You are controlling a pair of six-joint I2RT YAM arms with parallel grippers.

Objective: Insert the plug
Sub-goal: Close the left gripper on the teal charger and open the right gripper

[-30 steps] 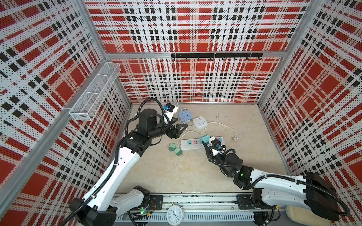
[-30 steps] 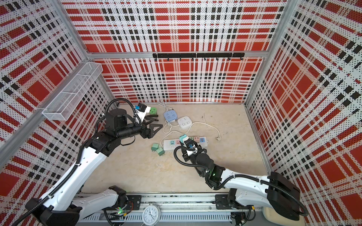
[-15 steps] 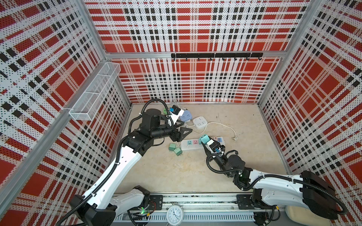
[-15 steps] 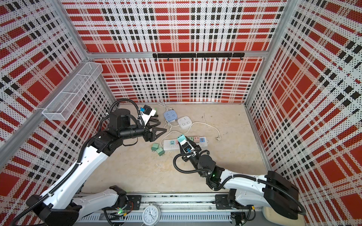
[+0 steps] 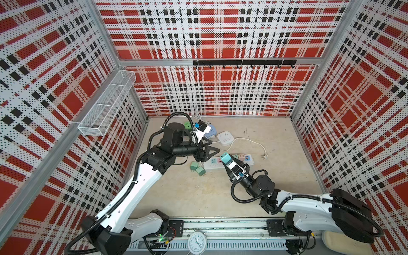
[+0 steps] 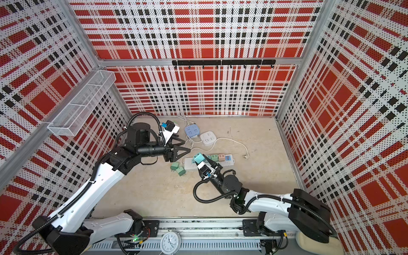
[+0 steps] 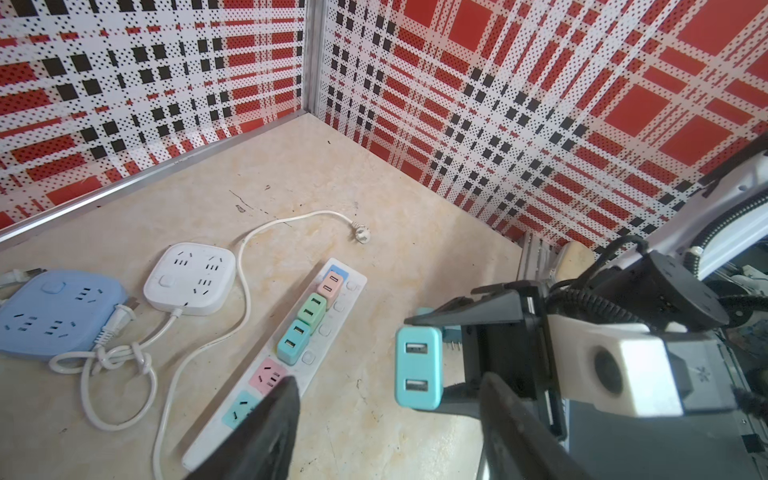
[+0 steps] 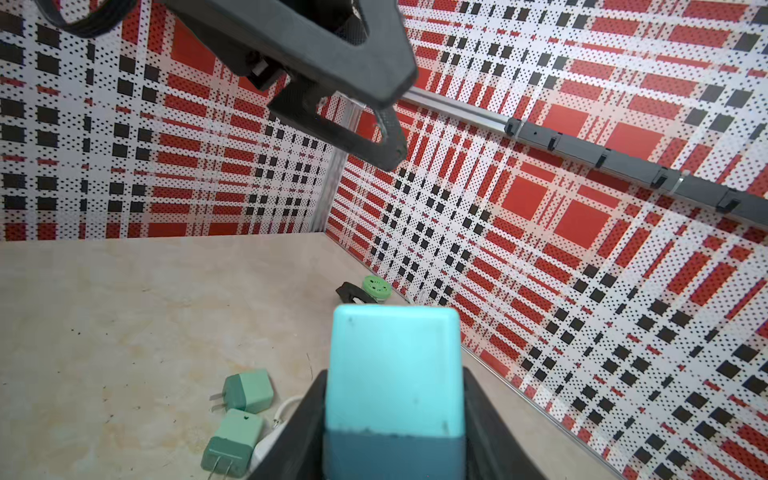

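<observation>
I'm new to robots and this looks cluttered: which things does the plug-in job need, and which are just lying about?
For the job:
- teal plug, gripped by the right gripper
- long power strip

Lying about for now:
- two green plugs
- blue socket block
- white socket block
- wire basket
- clock

bright, even, diffuse light from above fills every view, leaving only soft, faint shadows on the pale floor (image 5: 198,194), while both top views bow the walls (image 5: 220,33) near their edges and the left wrist view blurs its own near fingers (image 7: 257,436).
</observation>
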